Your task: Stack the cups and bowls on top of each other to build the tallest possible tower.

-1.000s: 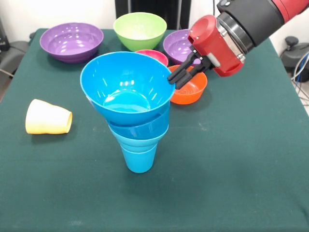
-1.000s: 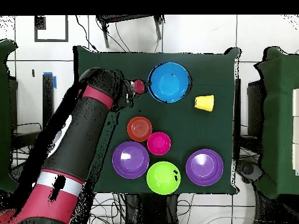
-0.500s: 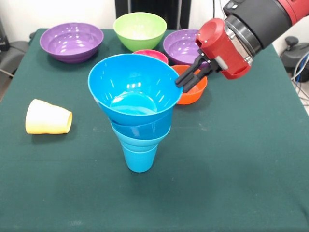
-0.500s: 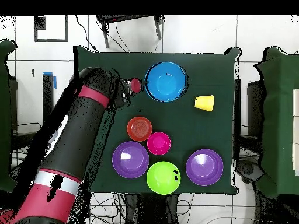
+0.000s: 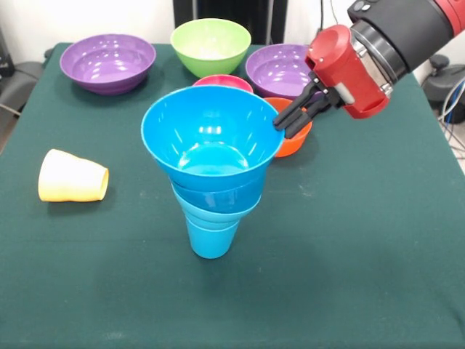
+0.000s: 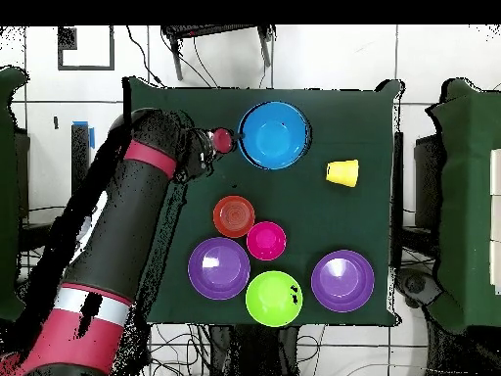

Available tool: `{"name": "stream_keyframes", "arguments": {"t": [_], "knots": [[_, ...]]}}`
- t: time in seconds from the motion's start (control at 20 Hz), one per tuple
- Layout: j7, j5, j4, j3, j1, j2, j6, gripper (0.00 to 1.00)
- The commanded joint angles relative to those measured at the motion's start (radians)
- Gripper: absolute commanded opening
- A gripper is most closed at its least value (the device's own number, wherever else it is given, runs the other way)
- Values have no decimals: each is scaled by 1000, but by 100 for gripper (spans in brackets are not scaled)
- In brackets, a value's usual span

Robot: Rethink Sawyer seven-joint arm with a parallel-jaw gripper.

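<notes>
The tower (image 5: 214, 185) stands mid-table: a sky-blue cup (image 5: 211, 236) upright with blue bowls nested in its mouth. The top and widest blue bowl (image 5: 211, 138) sits nearly level. My gripper (image 5: 280, 126) reaches in from the right, and its dark fingers are shut on that bowl's right rim. From overhead, the gripper (image 6: 233, 140) meets the left edge of the blue bowl (image 6: 274, 135). The pale yellow cup (image 5: 71, 177) lies on its side at the left, apart from the tower; it also shows overhead as the yellow cup (image 6: 341, 172).
At the back stand a large purple bowl (image 5: 107, 62), a lime green bowl (image 5: 211, 45), a second purple bowl (image 5: 278, 69), and a pink-red bowl (image 5: 227, 81). An orange bowl (image 5: 296, 138) sits just behind my gripper. The arm (image 6: 127, 235) crosses the table's left side overhead.
My gripper has moved right with the top blue bowl's rim, and the bowl has shifted right and tipped from leaning toward level on the stack.
</notes>
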Motion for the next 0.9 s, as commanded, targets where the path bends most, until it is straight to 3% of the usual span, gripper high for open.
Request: {"name": "stream_keyframes", "arguments": {"t": [0.05, 0.45, 0.9], "knots": [[82, 40, -37, 99, 6, 7, 85, 0], [34, 23, 11, 126, -18, -26, 19, 0], [16, 18, 25, 132, -30, -37, 9, 0]]}}
